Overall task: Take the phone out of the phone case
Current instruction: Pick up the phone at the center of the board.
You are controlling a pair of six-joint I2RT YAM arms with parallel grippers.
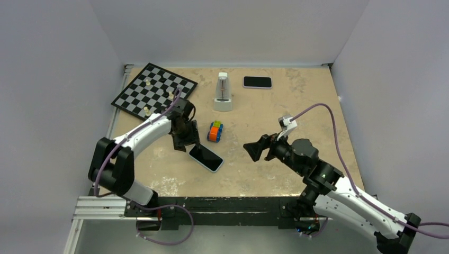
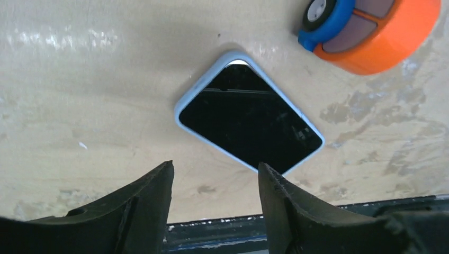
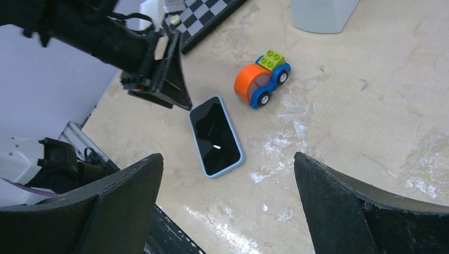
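Note:
A black phone [image 1: 206, 157] in a light blue case [image 1: 218, 168] lies flat, screen up, on the tan table near the front centre. It also shows in the left wrist view [image 2: 249, 119] and the right wrist view [image 3: 214, 135]. My left gripper [image 1: 185, 144] is open and empty just above the phone's far left end; its right fingertip is at the phone's near corner. My right gripper [image 1: 254, 150] is open and empty, above the table to the right of the phone, pointing toward it.
An orange and blue toy car [image 1: 215, 131] stands just behind the phone. A white metronome [image 1: 223, 92], a second phone [image 1: 257, 82] and a chessboard [image 1: 154, 90] with pieces lie farther back. The table's front rail [image 1: 212, 203] is close in front of the phone.

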